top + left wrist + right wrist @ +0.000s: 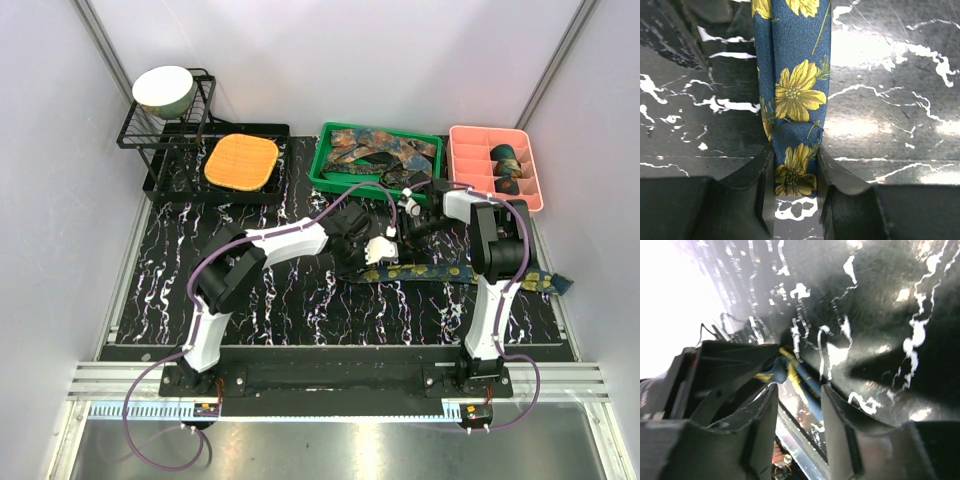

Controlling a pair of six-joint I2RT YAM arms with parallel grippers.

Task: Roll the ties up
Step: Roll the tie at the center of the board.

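— What is the left gripper [794, 172] doing?
— It is clenched on the navy tie [796, 95] with yellow flowers, pinching it at the bottom centre of the left wrist view.
— And the right gripper [798, 405]?
— Jaws apart, gripping nothing. The tie shows through the gap.
— Where does the tie lie?
— Stretched along the table [300, 300], centre right of the top view.

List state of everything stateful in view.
Blue yellow-flowered fabric necktie, unrolled, flat on table.
Left fingers, shut on that necktie's end.
Right fingers, open, holding nothing.
Green plastic tray, holding loose patterned ties.
Pink compartmented tray, holding rolled ties.
Pale green bowl, tilted on black wire rack.
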